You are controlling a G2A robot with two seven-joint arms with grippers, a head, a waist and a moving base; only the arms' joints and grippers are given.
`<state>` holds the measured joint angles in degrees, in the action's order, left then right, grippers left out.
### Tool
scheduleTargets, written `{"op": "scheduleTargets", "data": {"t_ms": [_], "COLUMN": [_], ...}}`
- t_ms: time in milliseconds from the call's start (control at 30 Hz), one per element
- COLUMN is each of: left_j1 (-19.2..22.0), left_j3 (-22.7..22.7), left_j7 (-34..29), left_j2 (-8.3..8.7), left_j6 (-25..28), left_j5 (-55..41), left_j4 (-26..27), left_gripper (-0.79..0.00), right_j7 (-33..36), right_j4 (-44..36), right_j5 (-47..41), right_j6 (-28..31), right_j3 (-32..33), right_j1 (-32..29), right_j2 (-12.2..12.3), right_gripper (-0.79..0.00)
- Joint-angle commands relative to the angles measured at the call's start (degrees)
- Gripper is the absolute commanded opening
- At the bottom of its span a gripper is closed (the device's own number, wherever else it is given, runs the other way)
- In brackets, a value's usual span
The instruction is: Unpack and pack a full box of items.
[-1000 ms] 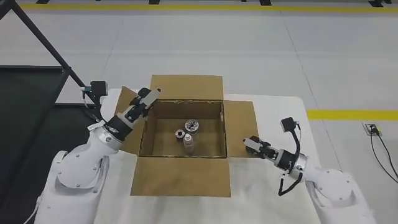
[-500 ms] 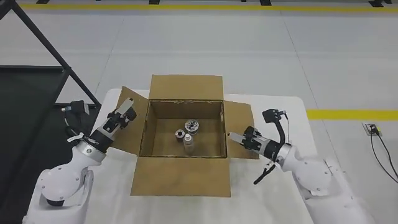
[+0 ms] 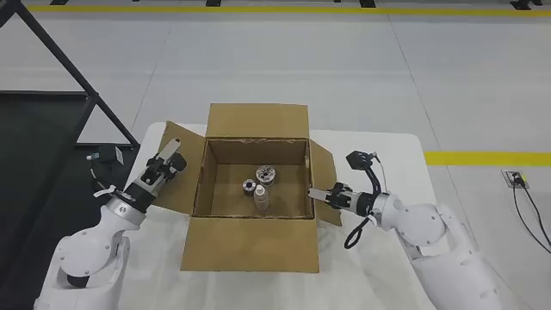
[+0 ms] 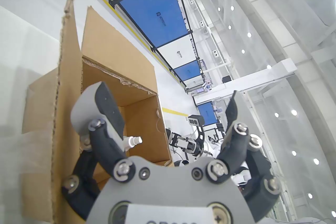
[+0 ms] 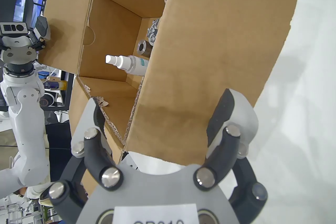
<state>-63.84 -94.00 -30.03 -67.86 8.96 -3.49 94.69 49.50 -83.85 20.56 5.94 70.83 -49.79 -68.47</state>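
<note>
The spray bottle (image 3: pixel 260 198) stands upright (nozzle up) in the open box (image 3: pixel 258 151).

- The left hand (image 3: pixel 171 152) sits out at the robot's left, angled upward and forward, its fingers spread wide apart.
- The right hand (image 3: pixel 316 195) points inward toward the left hand, its fingers also parted.

Box (image 3: pixel 255 148): middle of table (image 3: pixel 379 250).
Bottle (image 3: pixel 260 198): inside Box, nearest.
Ring (image 3: pixel 248 186): just left-far of Bottle.
Metal part (image 3: pixel 266 172): farthest in.
Left gripper (image 3: pixel 170 150): over left flap (image 3: pixel 185 194).
Right gripper (image 3: pixel 315 194): at right flap (image 3: pixel 324 168).
</note>
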Motion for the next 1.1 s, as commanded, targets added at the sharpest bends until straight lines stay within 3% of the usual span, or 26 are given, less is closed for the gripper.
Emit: {"op": "scheduleTargets", "data": {"t_ms": [0,400,567,900,1067], "left_j1": [-0.03,-1.16,-1.76,-2.27,-2.26], "left_j3": [0.11,0.30,0.11,-0.04,-0.02], "left_j7": [0.11,1.24,1.71,2.00,1.91], "left_j2": [0.04,0.26,0.36,0.60,0.67], "left_j6": [0.06,0.93,1.67,3.15,3.22], "left_j5": [-0.15,-1.76,-2.57,-2.98,-2.88], "left_j4": [-0.20,-0.68,-0.19,1.79,2.86], "left_gripper": [0.000,0.000,0.000,0.000,0.000], "right_j7": [0.32,3.43,0.82,-1.16,-1.20], "right_j4": [0.35,-1.11,-3.19,-19.89,-21.09], "right_j5": [0.15,4.38,4.20,11.84,12.75], "right_j6": [-0.04,-1.63,-2.35,-3.79,-5.09], "right_j3": [-0.25,-2.03,-1.55,-3.29,-4.55], "right_j1": [0.15,0.62,0.21,-1.07,-0.67], "right_j2": [0.04,0.47,0.53,0.86,0.68], "right_gripper": [0.000,0.000,0.000,0.000,0.000]}}
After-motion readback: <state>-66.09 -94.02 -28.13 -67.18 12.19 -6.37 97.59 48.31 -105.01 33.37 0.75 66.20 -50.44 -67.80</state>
